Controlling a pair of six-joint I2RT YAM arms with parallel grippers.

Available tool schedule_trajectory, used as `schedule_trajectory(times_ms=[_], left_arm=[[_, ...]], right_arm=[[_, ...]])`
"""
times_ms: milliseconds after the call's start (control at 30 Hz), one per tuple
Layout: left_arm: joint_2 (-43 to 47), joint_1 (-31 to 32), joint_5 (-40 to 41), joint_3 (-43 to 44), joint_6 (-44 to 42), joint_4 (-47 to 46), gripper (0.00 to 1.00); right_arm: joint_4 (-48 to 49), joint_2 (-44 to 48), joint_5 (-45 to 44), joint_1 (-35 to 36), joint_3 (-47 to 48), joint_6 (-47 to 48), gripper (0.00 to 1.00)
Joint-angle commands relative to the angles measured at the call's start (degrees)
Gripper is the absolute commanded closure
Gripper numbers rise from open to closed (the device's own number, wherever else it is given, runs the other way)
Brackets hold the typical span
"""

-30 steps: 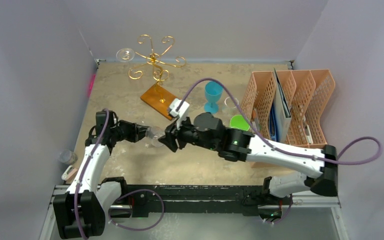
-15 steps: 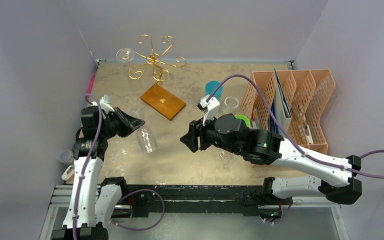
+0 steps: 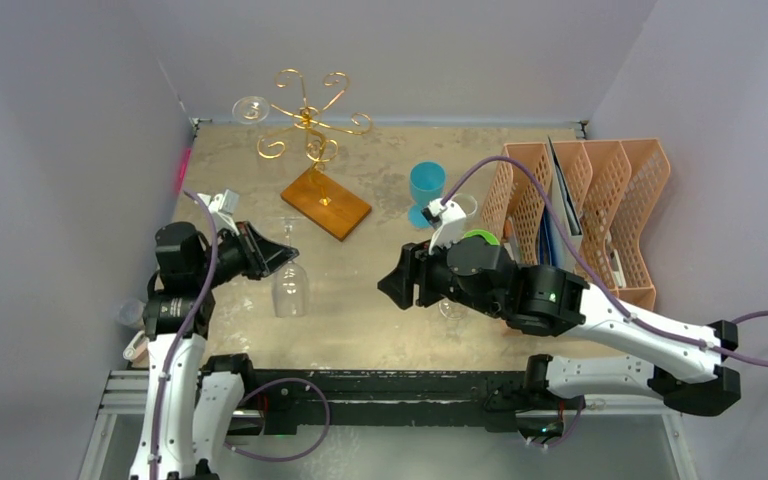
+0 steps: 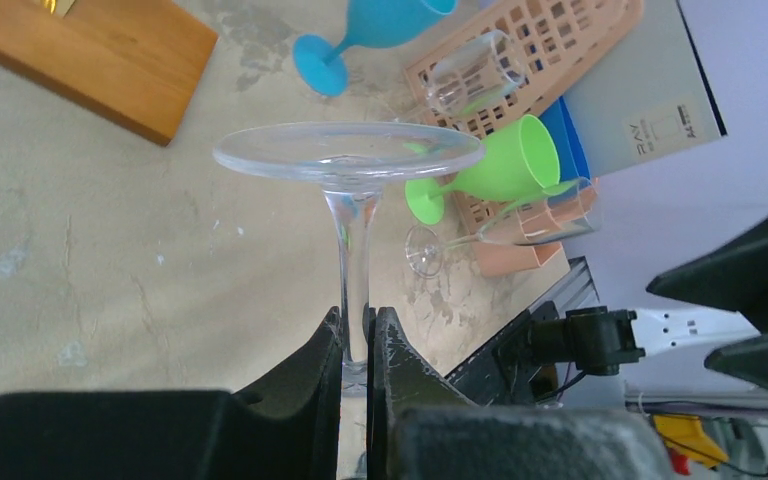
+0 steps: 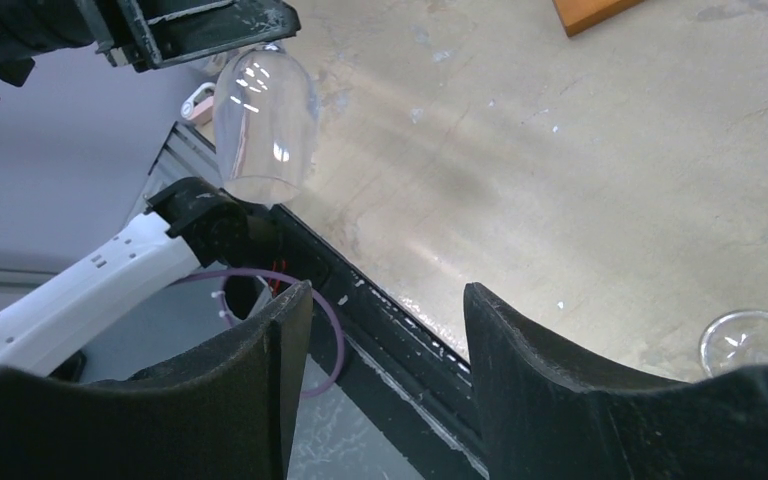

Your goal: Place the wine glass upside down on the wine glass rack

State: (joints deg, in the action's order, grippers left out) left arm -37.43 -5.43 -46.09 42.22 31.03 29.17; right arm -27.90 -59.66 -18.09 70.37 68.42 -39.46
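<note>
Inverted wine glass (image 3: 290, 285) well apart from rack (image 3: 325, 201)

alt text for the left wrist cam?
The left gripper is shut on the stem of a clear wine glass, foot outward. Beyond it on the table: the rack's wooden base, blue goblet, green goblet and orange mesh organizer.
</note>
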Motion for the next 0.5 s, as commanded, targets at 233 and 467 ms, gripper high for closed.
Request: schedule_trajectory(times_ms=[233, 467], left_arm=[[7.58, 0.33, -11.8, -1.7, -8.17, -21.28, 1.0], [1.03, 0.33, -16.7, -1.5, -6.66, -39.03, 1.0]], right_arm=[[2.1, 3.88, 5.14, -0.24, -1.92, -0.47, 0.39], [3.18, 5.09, 5.47, -0.32, -2.39, 2.36, 0.38]])
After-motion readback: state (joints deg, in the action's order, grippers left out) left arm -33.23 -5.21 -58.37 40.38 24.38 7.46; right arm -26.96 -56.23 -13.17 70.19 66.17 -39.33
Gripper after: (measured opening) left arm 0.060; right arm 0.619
